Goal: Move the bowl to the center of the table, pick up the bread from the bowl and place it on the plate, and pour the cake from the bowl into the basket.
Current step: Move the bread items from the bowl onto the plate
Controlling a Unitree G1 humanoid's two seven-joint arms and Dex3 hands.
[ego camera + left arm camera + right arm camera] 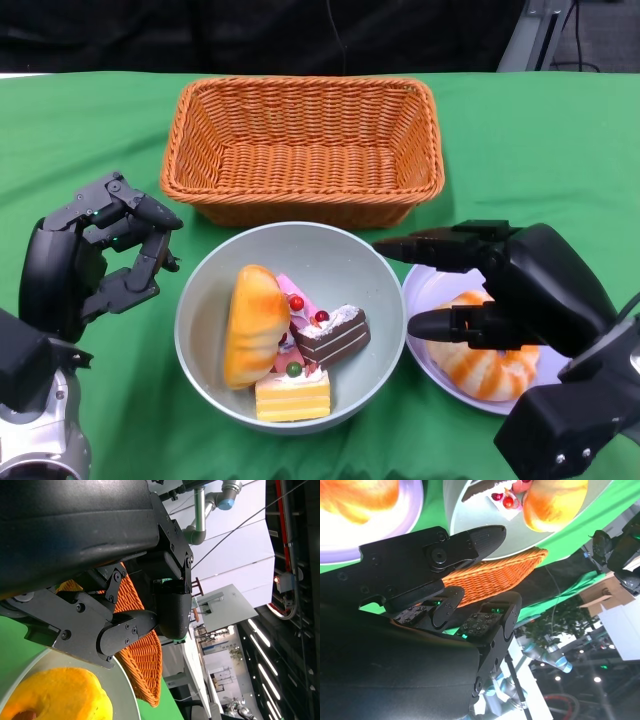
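Bowl (200,330) sits mid-table before the basket (300,150), holding bread (252,325) and cake (330,335). Left hand (105,250) closed, empty. Right hand (470,285) over plate (425,290), apparently empty.

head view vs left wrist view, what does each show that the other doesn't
Only the head view shows the plate with a bread roll on it, the right hand over it, and the cake pieces in the bowl. Only the left wrist view shows the room behind, with a grey robot arm. Both show the basket, the bowl, the bread inside it and the left hand.
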